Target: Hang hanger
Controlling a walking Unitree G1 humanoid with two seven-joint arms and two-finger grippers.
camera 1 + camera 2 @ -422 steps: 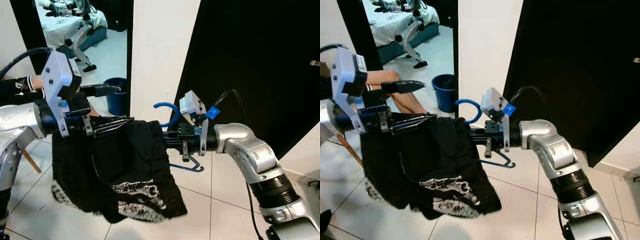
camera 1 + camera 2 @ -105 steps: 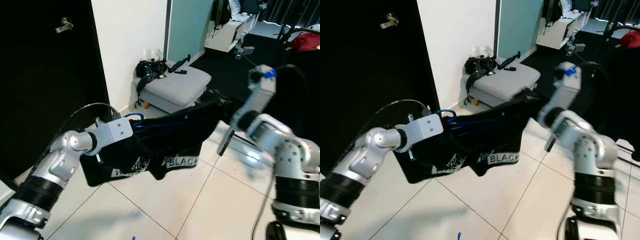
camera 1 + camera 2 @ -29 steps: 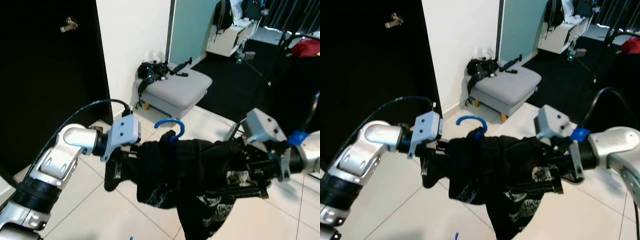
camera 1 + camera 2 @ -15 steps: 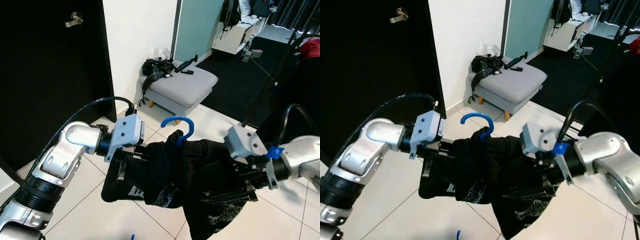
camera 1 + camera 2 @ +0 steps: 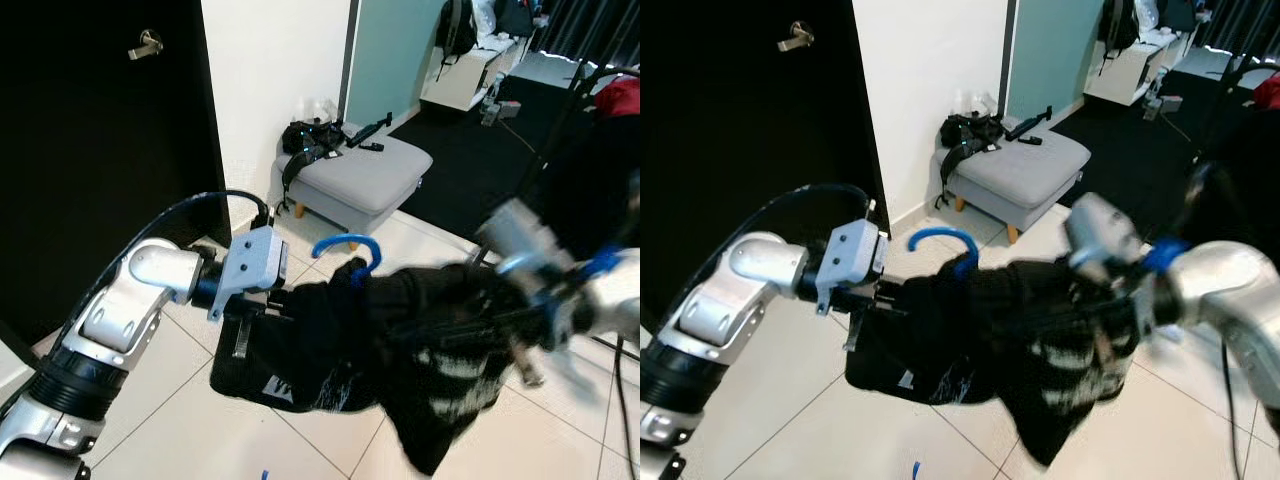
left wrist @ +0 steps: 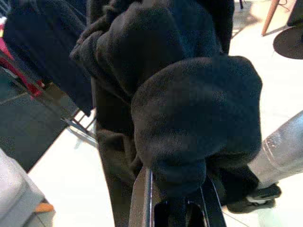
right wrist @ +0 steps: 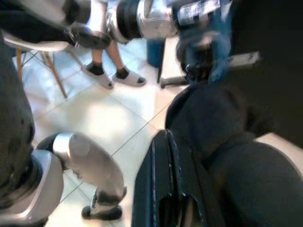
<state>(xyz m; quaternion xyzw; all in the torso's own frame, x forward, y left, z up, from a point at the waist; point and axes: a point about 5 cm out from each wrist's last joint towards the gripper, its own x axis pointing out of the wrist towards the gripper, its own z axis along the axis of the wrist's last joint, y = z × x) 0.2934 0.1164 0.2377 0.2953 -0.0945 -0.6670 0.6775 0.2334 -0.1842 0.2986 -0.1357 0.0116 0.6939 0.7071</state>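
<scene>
A black garment with white print (image 5: 400, 340) hangs on a blue hanger whose hook (image 5: 348, 245) sticks up from the fabric. My left gripper (image 5: 245, 320) is shut on the garment's left end; in the left wrist view the cloth (image 6: 189, 118) bulges out between my fingers (image 6: 142, 198). My right gripper (image 5: 535, 310) is blurred by motion at the garment's right end and is shut on the fabric. In the right wrist view its fingers (image 7: 158, 184) lie against the dark cloth (image 7: 222, 137). The garment stretches between both grippers above the tiled floor.
A grey footstool (image 5: 365, 180) with a black bag (image 5: 305, 135) stands by the white wall. A black door with a handle (image 5: 147, 42) is on the left. Dark clothes hang on a rack (image 5: 590, 130) at the right. A person's legs (image 7: 106, 66) are in the right wrist view.
My right arm has swung up and to the right, now blurred, pulling the garment wider. My left arm has moved down, and the blue hook has moved with it.
</scene>
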